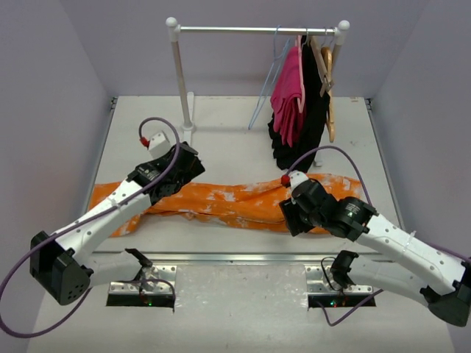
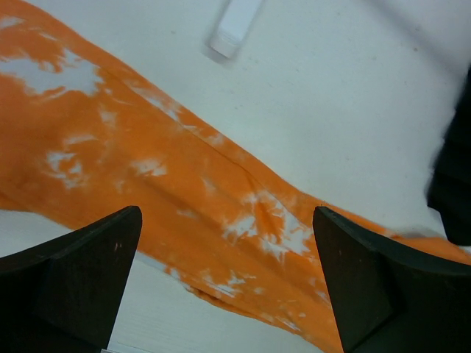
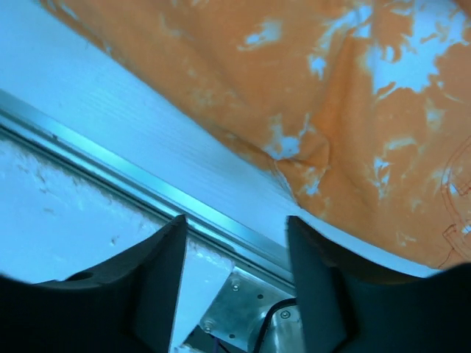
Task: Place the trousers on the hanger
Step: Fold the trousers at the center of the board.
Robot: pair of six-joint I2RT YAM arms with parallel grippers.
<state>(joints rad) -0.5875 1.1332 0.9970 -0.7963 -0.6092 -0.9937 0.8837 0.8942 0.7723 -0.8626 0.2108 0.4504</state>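
Note:
The orange trousers (image 1: 235, 202) with white blotches lie stretched left to right across the table. The pale blue-grey wire hanger (image 1: 268, 81) hangs bare on the rail at the back. My left gripper (image 1: 190, 168) hovers over the trousers' left half, jaws wide open and empty; its wrist view shows the cloth (image 2: 184, 176) between the fingers (image 2: 81, 272). My right gripper (image 1: 291, 217) is open and empty at the near edge of the trousers' right part (image 3: 346, 110), its fingers (image 3: 147, 279) over the table's front rim.
A white clothes rack (image 1: 180, 73) stands at the back, its foot (image 2: 235, 26) near the left gripper. On the rail hang a pink garment (image 1: 288, 95), a black garment (image 1: 316, 110) and a tan wooden hanger (image 1: 329, 81). An aluminium strip (image 3: 132, 176) runs along the table's front edge.

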